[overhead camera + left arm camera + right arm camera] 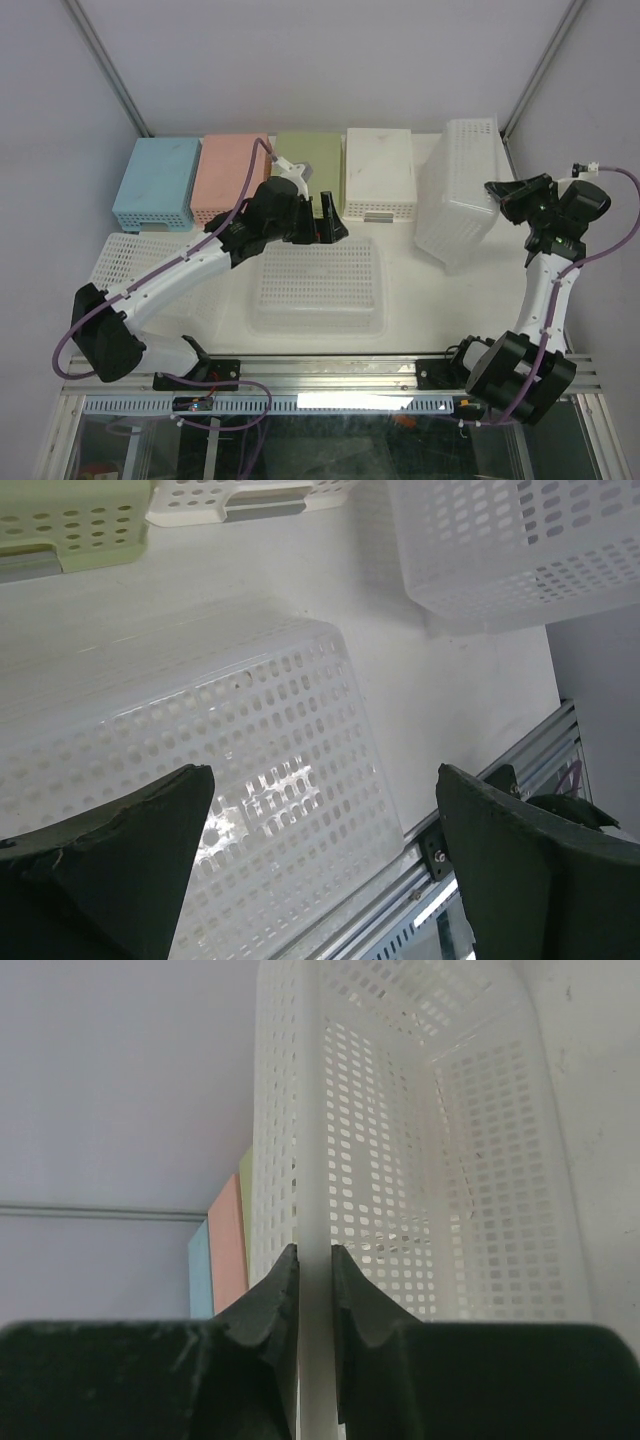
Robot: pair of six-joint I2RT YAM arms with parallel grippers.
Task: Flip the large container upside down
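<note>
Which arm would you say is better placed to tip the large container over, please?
The right. The right end effector is shut on the rim of the large container, which stands tilted up. The left end effector hangs open above a different basket.

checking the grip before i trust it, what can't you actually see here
Top view: where the right pincer meets the tall white basket, too small.
Right wrist: that basket's lower end, behind the pincer's own body.
Left wrist: near end of the middle basket, covered by fingers of the left pincer.
</note>
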